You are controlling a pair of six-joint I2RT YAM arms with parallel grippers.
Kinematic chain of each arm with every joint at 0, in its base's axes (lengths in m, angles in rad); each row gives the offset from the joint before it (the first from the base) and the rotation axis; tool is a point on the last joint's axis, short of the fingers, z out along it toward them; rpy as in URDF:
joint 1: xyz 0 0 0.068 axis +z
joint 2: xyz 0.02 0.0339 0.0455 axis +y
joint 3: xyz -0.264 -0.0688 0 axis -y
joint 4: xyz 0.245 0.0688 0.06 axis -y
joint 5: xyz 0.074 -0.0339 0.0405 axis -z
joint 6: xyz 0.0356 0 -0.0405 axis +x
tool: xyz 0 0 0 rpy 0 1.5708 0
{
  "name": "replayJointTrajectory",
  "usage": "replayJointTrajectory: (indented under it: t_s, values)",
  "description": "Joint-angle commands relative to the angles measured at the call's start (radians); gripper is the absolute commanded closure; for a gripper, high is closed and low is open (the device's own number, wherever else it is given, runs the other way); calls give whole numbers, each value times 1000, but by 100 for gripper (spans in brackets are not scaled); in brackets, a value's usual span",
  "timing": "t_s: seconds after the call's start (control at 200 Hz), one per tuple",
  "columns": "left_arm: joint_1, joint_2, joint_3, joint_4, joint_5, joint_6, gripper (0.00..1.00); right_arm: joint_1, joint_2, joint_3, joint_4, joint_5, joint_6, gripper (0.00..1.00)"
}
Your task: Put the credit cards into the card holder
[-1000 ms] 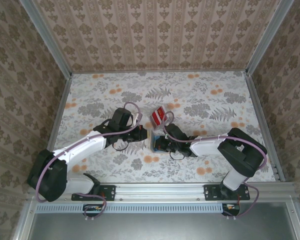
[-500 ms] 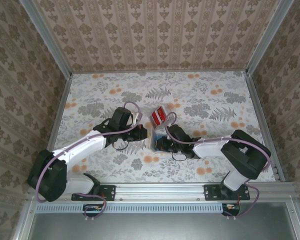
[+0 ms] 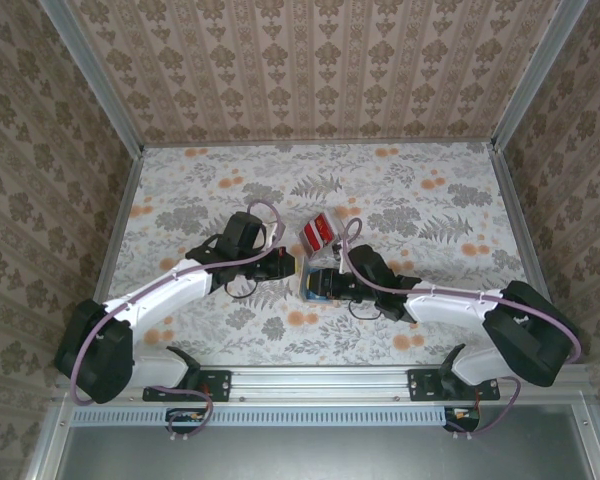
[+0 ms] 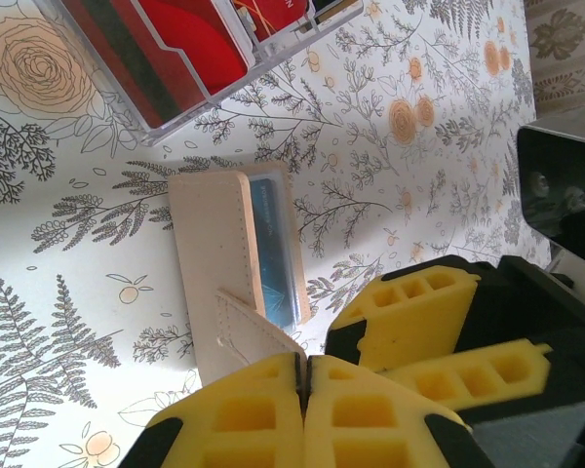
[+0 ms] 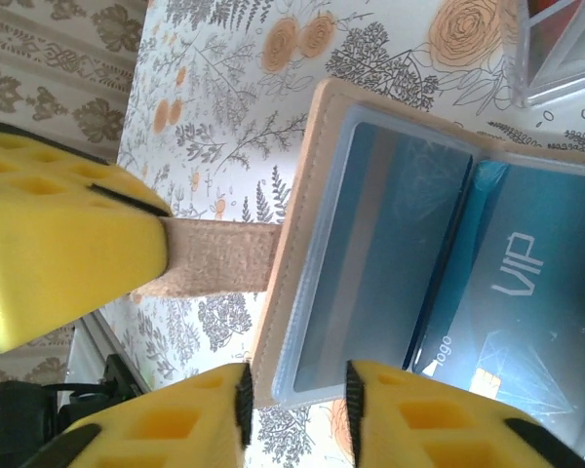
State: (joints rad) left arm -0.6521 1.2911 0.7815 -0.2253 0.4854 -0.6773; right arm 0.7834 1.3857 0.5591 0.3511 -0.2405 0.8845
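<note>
The tan card holder (image 4: 214, 244) is held open over the table, its bluish inside (image 5: 400, 234) holding clear sleeves and a blue VIP card. My left gripper (image 4: 304, 359) is shut on its tan strap (image 5: 219, 258), just left of the holder (image 3: 306, 288). My right gripper (image 5: 294, 400) stands open, its jaws straddling the near edge of the cover and sleeves without pinching. In the top view the two grippers (image 3: 290, 268) (image 3: 322, 284) meet at the holder. The red credit cards (image 4: 190, 44) sit in a clear tray, just beyond the holder (image 3: 317, 232).
The clear plastic tray (image 4: 273, 54) with the cards stands close behind both grippers. Floral table covering (image 3: 430, 200) stretches open to the right and back. Patterned walls and metal rails (image 3: 120, 210) bound the table.
My right gripper's jaws have parted from shut to open at the holder's edge, and the gripper has risen. The left gripper has stayed shut on the strap.
</note>
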Motion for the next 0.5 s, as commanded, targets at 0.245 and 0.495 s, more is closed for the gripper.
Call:
replayJointTrajectory:
  t_s: [0.245, 0.495]
  values:
    - [8, 7, 29, 1, 2, 23, 100, 12, 62, 46, -55, -16, -31, 59]
    - [8, 11, 28, 6, 4, 20, 100, 23, 93, 73, -43, -25, -34, 58]
